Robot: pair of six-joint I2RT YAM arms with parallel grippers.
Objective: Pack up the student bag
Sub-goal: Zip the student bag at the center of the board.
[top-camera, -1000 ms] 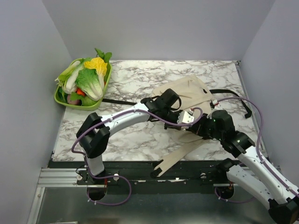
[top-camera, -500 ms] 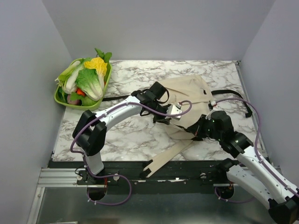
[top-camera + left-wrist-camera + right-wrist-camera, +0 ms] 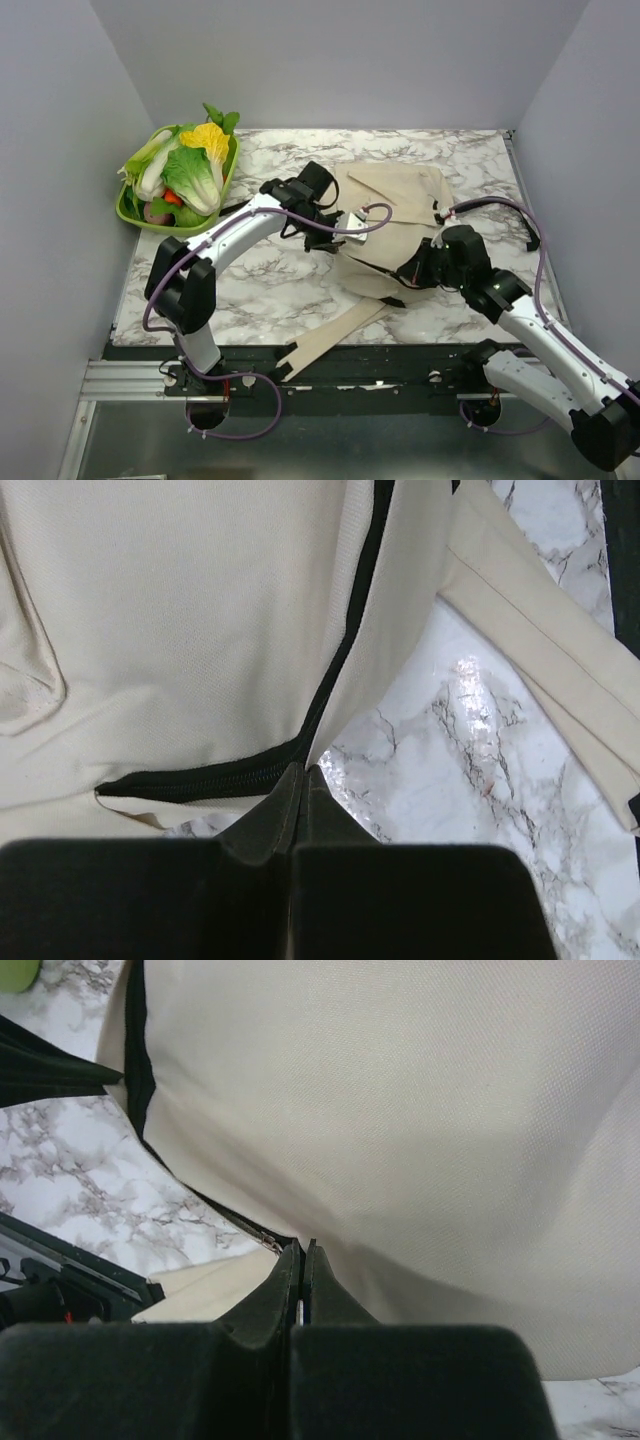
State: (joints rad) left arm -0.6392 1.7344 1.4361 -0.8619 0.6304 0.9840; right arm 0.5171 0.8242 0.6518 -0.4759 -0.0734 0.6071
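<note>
Shows the student bag point(image 3: 400, 200) lying slumped, well right of the green basket point(image 3: 180, 226). Fingers of left gripper point(image 3: 303, 772), nearer the basket, and right gripper point(image 3: 300, 1250), farther from it, pressed together, each pinching zipper-edge cloth. Probably light and floppy; best gripped at stitched hems.

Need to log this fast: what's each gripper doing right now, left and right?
Left gripper: closed, pinching the student bag at its zipper edge.
Right gripper: closed, pinching the student bag's cloth.

White arm links point(image 3: 240, 225), black joints point(image 3: 190, 290), looping purple cables point(image 3: 325, 229)
</note>
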